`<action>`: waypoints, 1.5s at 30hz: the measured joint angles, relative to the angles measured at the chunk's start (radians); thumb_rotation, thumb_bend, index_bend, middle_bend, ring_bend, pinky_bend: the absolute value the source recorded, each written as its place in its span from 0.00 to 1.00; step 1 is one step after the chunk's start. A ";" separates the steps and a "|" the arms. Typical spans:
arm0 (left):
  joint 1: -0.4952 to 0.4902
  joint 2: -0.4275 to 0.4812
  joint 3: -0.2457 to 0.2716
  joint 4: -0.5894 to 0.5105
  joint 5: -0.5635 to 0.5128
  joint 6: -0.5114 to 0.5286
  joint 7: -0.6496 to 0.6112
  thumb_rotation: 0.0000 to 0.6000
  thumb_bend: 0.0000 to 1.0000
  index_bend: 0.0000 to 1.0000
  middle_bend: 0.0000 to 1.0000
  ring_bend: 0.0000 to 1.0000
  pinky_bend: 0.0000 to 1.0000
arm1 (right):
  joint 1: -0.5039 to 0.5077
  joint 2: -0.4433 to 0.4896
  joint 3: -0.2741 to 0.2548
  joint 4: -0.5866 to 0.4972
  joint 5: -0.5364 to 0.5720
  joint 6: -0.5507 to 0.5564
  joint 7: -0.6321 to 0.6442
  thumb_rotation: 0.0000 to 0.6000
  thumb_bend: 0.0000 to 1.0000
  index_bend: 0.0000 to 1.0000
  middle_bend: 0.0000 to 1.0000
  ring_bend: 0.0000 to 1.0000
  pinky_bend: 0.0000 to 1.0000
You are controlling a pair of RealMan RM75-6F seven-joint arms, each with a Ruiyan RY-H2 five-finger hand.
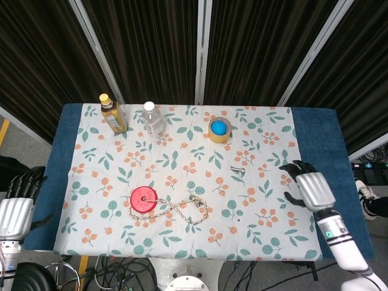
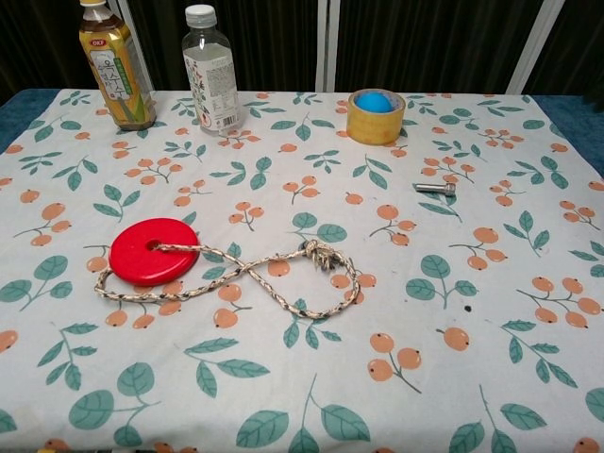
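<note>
Left hand: at the near left corner, off the tabletop edge, fingers extended and slightly apart, holding nothing; seen in the head view only.

Right hand: above the right side of the floral cloth, near edge, fingers loosely spread and partly curled, nothing held; seen in the head view only.

Rope: pale braided cord lying in a figure-eight loop on the cloth, near centre-left, knot at its far right bend; one end runs over the red disc.

Red disc: flat, round, with a centre hole; lies flat at the left end of the rope, touching it.

Bolt: small metal bolt, lying on its side right of centre; the item nearest the right hand, yet apart from it.

Tape roll: yellow-brown roll lying flat toward the far edge, right of centre.

Blue ball: sits inside the core of the tape roll.

Clear bottle: white cap, upright, far left of centre.

Tea bottle: amber liquid, yellow cap, upright, just left of the clear bottle at the far left corner.
</note>
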 measured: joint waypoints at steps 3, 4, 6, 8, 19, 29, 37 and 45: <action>0.003 -0.001 0.001 0.008 0.000 0.001 -0.012 1.00 0.00 0.15 0.08 0.00 0.04 | 0.091 -0.076 0.030 0.040 0.086 -0.103 -0.060 1.00 0.20 0.29 0.23 0.06 0.20; 0.003 -0.002 0.001 0.010 0.000 0.002 -0.016 1.00 0.00 0.15 0.08 0.00 0.04 | 0.128 -0.112 0.040 0.065 0.121 -0.135 -0.088 1.00 0.20 0.30 0.22 0.05 0.19; 0.003 -0.003 0.001 0.015 0.001 0.002 -0.022 1.00 0.00 0.15 0.08 0.00 0.04 | 0.179 -0.169 0.052 0.111 0.170 -0.175 -0.130 1.00 0.20 0.31 0.21 0.02 0.17; 0.003 -0.004 0.001 0.020 0.002 0.001 -0.025 1.00 0.00 0.15 0.08 0.00 0.04 | 0.231 -0.235 0.063 0.171 0.221 -0.209 -0.176 1.00 0.20 0.33 0.21 0.01 0.14; 0.009 -0.003 0.003 0.025 -0.003 -0.001 -0.037 1.00 0.00 0.15 0.08 0.00 0.04 | 0.385 -0.470 0.072 0.421 0.395 -0.278 -0.349 1.00 0.25 0.38 0.18 0.00 0.05; 0.011 -0.004 0.002 0.028 -0.007 -0.002 -0.040 1.00 0.00 0.15 0.08 0.00 0.04 | 0.408 -0.524 0.048 0.501 0.417 -0.289 -0.333 1.00 0.28 0.45 0.17 0.00 0.02; 0.011 -0.007 0.002 0.032 -0.006 -0.003 -0.042 1.00 0.00 0.15 0.08 0.00 0.04 | 0.399 -0.513 0.032 0.491 0.406 -0.277 -0.296 1.00 0.28 0.50 0.19 0.00 0.01; 0.010 -0.008 0.001 0.035 -0.008 -0.007 -0.048 1.00 0.00 0.15 0.08 0.00 0.04 | 0.401 -0.517 0.029 0.501 0.407 -0.273 -0.281 1.00 0.30 0.52 0.20 0.00 0.01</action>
